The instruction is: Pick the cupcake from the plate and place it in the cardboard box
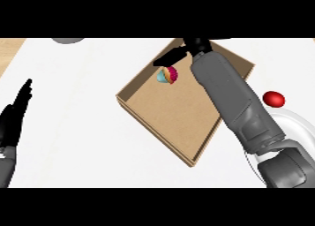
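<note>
The cupcake (167,75), with pink frosting and a blue wrapper, lies tilted on its side inside the far corner of the open cardboard box (179,119). My right hand (185,50) hovers just above it, over the box's far edge. Its fingers (167,57) stretch out straight toward the left, right over the cupcake and not curled round it. The grey right forearm runs across the box's right side. The white plate (301,128) sits at the right, partly hidden behind that forearm. My left hand (11,121) rests open at the left edge.
A red round object (274,99) sits just beyond the plate at the right. A grey object (68,40) shows at the top left edge. The white counter (81,145) spreads between the left hand and the box.
</note>
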`<state>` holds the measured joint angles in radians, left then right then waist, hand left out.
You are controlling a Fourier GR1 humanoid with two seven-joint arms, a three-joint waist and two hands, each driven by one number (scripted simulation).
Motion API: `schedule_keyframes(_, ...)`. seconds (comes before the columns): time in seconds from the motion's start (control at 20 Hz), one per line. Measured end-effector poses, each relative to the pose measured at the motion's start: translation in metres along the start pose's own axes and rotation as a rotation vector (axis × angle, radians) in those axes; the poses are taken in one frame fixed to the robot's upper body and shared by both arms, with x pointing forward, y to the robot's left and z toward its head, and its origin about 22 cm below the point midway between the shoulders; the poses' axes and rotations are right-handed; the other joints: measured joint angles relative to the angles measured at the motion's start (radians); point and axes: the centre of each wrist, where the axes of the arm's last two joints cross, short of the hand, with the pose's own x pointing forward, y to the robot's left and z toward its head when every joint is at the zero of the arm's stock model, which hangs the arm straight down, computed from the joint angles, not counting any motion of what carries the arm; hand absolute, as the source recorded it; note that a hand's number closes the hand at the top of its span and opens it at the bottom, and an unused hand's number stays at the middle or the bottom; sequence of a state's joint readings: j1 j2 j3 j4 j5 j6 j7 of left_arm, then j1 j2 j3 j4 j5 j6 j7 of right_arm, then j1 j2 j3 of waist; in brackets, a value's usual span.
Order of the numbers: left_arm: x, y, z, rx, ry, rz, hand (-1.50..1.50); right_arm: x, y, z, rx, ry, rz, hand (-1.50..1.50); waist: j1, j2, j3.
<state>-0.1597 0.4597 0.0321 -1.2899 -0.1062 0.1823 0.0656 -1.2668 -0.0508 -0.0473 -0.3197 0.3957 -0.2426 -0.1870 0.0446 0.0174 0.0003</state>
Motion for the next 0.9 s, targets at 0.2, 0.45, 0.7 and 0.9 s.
schedule_keyframes(0.2, -0.001, -0.002, 0.004, 0.005, -0.002, -0.001, 0.0, -0.008, -0.027, -0.002, -0.1, -0.025, -0.119, -1.5, -0.004, -0.002, 0.0)
schedule_keyframes(0.45, -0.003, -0.005, 0.007, 0.004, 0.006, -0.001, 0.0, -0.03, -0.07, 0.0, -0.163, -0.035, -0.225, -1.5, -0.011, -0.005, 0.0)
schedule_keyframes(0.7, -0.012, 0.004, 0.013, 0.012, 0.016, -0.001, 0.0, -0.063, -0.127, 0.016, -0.206, -0.011, -0.275, -1.5, -0.02, -0.009, 0.0)
schedule_keyframes(0.9, -0.012, 0.004, 0.012, 0.017, 0.01, -0.003, 0.0, -0.094, -0.169, 0.037, -0.242, 0.015, -0.274, -1.5, -0.021, -0.007, 0.001)
